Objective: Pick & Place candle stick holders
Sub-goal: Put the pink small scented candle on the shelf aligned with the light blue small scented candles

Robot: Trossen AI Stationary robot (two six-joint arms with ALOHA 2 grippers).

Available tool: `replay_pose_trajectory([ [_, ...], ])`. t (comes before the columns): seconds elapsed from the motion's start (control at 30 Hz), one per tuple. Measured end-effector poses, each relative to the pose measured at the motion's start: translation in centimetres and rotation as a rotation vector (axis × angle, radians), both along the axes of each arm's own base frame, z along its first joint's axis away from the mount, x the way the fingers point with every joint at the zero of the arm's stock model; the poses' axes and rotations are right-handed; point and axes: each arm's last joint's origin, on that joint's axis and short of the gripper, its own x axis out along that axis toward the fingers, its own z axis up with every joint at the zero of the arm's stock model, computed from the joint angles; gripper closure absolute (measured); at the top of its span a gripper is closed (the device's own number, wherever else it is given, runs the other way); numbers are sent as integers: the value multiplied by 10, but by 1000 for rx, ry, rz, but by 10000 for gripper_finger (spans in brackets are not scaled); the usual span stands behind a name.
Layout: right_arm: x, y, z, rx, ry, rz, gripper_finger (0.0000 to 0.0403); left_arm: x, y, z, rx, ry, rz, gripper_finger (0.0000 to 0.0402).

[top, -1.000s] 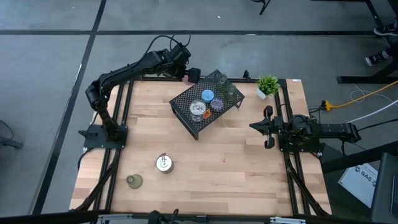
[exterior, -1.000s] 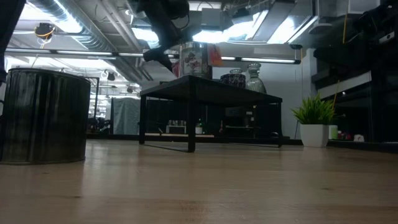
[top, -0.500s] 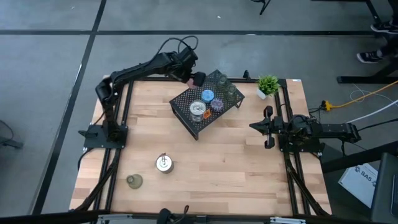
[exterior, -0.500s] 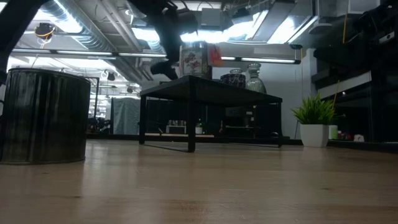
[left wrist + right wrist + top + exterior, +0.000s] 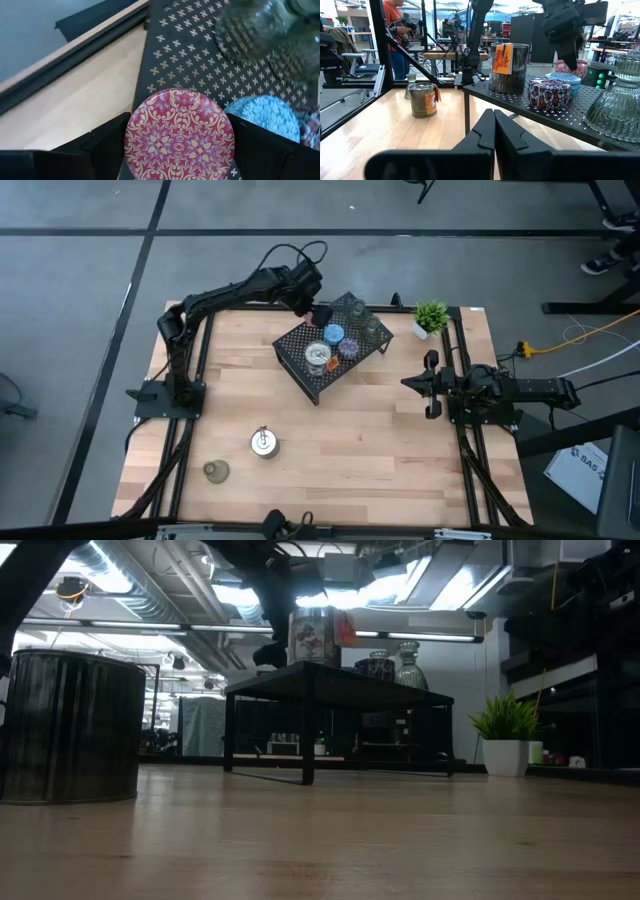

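As the left gripper [image 5: 177, 150] swings farther over the rack's [image 5: 300, 345] far-left corner, jaws pinching the pink holder [image 5: 179, 134], placement looks imminent; the right gripper [image 5: 494, 131] waits right, jaws pressed together.

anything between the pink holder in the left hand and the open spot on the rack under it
Nothing visible. The left hand holds the pink patterned holder over the black mesh rack near its edge; the mesh just beyond it is bare. The blue holder and green glass holders stand farther in.
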Motion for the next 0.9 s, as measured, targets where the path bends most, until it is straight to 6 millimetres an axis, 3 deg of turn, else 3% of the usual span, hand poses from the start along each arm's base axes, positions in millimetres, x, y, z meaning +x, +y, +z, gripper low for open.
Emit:
replay_pose_trajectory([
  [0.27,0,0,0,0,0,0,402,1,2,0,88,19,-138,100],
  [0.6,0,0,0,0,0,0,402,1,2,0,20,-10,-30,100],
  [0.9,0,0,0,0,0,0,402,2,0,1,-11,-37,-33,100],
])
